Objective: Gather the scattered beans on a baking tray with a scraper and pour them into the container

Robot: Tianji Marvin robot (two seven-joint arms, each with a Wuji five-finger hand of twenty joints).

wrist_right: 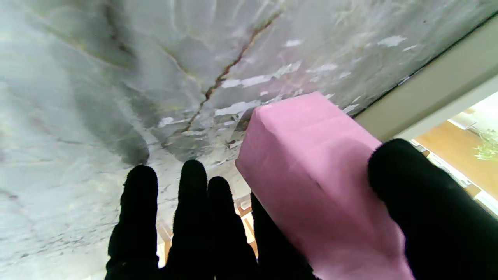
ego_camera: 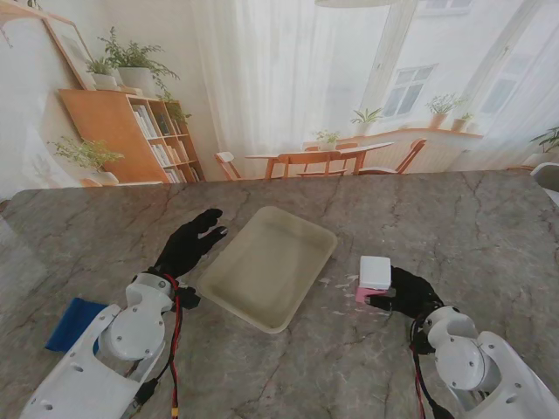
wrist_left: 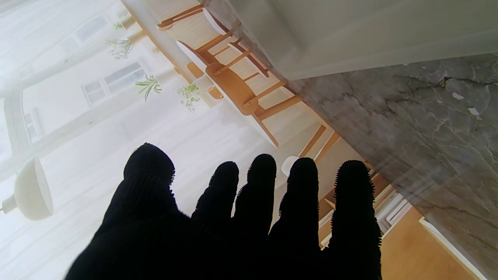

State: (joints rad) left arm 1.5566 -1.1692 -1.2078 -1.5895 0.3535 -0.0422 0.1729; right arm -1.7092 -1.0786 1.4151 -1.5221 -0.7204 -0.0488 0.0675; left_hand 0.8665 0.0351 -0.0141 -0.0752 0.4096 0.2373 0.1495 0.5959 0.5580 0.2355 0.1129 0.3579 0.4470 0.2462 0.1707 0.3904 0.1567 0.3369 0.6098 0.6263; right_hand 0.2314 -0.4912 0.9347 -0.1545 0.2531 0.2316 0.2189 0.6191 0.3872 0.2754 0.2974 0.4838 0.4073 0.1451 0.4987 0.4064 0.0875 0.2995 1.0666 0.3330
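Observation:
The pale baking tray (ego_camera: 272,262) lies in the middle of the marble table, turned at an angle. My left hand (ego_camera: 188,247) is held in the air off its left edge, open, with fingers (wrist_left: 260,186) spread and nothing in them. The tray's wall (wrist_left: 350,35) shows just past those fingers. My right hand (ego_camera: 409,295) is to the right of the tray, partly open around a pink and white block scraper (ego_camera: 375,278). In the right wrist view the pink block (wrist_right: 311,167) sits between thumb and fingers. Small pale flecks (ego_camera: 336,281) that may be beans lie on the table between tray and scraper.
A blue object (ego_camera: 74,321) lies on the table at the near left, partly behind my left arm. The tray's edge (wrist_right: 439,89) runs close to the scraper. More pale flecks (wrist_left: 457,95) dot the marble near the tray.

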